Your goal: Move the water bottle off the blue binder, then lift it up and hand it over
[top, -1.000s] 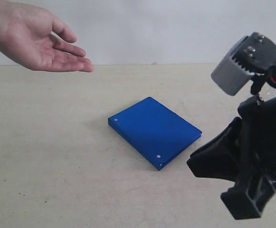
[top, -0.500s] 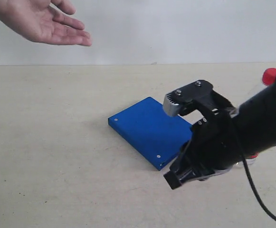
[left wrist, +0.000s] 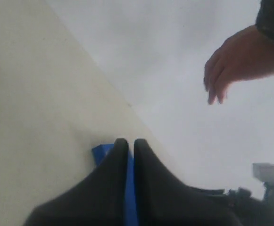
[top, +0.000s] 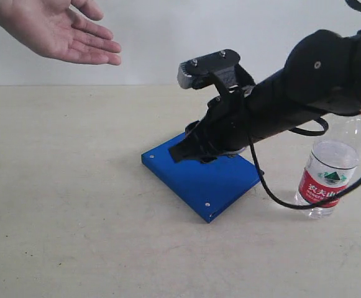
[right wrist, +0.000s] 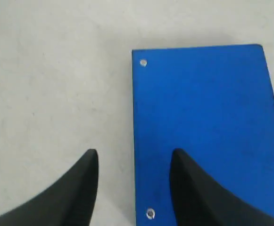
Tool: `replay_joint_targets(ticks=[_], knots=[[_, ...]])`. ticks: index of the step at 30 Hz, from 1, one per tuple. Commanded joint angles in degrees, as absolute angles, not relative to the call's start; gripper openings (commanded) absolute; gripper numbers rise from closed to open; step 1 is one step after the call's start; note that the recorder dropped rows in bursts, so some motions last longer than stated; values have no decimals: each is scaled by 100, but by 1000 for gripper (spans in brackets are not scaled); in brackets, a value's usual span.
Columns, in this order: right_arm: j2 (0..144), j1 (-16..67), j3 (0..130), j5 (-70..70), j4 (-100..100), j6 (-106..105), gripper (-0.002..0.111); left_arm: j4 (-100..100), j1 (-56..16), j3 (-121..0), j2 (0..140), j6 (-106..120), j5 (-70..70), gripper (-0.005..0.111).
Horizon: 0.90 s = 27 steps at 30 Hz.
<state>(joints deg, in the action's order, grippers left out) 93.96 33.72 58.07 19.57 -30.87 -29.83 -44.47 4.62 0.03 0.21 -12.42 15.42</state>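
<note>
- Currently, water bottle stands upright on worktop beside blue binder, partly filled with clear liquid.
- Right pincer: spread, empty, above blue binder.
- Left pincer: pressed together.

my right arm covers the far corner of the blue binder and the top of the water bottle. the person's hand is cut off at the frame edge. from the left wrist i see only a blurred blue sliver behind the left gripper.

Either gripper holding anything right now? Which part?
Nothing held. Right gripper open over the blue binder; left gripper shut, empty. Water bottle stands free.
</note>
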Motion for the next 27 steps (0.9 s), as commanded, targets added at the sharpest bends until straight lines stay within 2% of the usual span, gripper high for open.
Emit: replay_joint_targets(ticks=[1,5,9,12,17,20,25,27], knots=[[9419,3369,6388,1841,-3092,-2674,45,-5857,415,-92,0,352,594,5],[9721,3369,7116,2132,-3092,-2274,45,-6607,415,-297,5,2227,729,5],[10209,3369,7867,2742,-2781,-1880,45,-7108,415,-330,668,3914,1399,5],[10528,3369,8292,2989,-1866,-796,44,-7534,415,-556,1478,5280,2094,5],[10784,3165,8689,3578,-39,1016,44,-9607,415,-1107,3039,7778,2827,5],[10932,2873,8774,4217,-224,740,44,-9995,415,-1500,4140,8948,3525,5],[11397,2565,8938,5793,-1490,-1221,44,-9995,415,-2011,6324,9937,4414,5],[11506,2552,8965,5948,-1480,-1461,44,-9995,415,-2209,7098,10223,4594,5]])
